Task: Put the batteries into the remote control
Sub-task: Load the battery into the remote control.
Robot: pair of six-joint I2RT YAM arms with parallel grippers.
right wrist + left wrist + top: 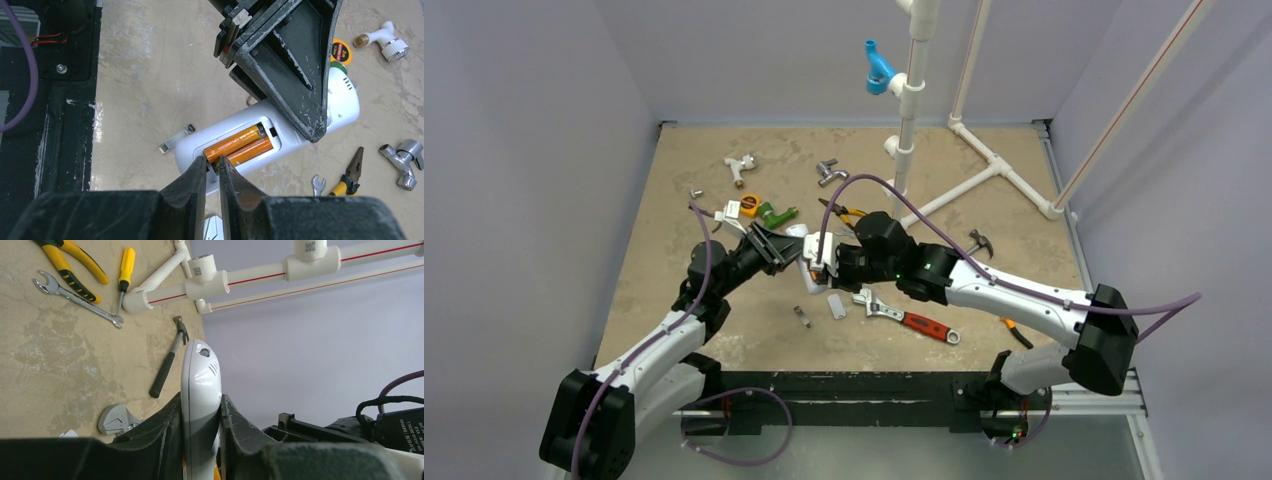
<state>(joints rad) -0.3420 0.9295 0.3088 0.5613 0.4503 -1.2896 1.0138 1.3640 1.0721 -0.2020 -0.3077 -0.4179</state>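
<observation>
The white remote control (201, 385) is held off the table, edge-on between the fingers of my left gripper (201, 405), which is shut on it. In the right wrist view the remote control (345, 100) shows its back with the compartment uncovered. Two orange batteries (235, 142) lie side by side in it. My right gripper (212, 162) has its tips against the near ends of the batteries. Its jaws are all but shut, with a thin slit and nothing between them. From above, both grippers meet at the remote control (812, 268) mid-table.
A loose white cover piece (836, 305) and a small grey metal part (802, 317) lie just below the grippers. A red-handled adjustable wrench (914, 318), a hammer (980, 242), pliers (844, 211) and a white pipe frame (984, 170) lie around them.
</observation>
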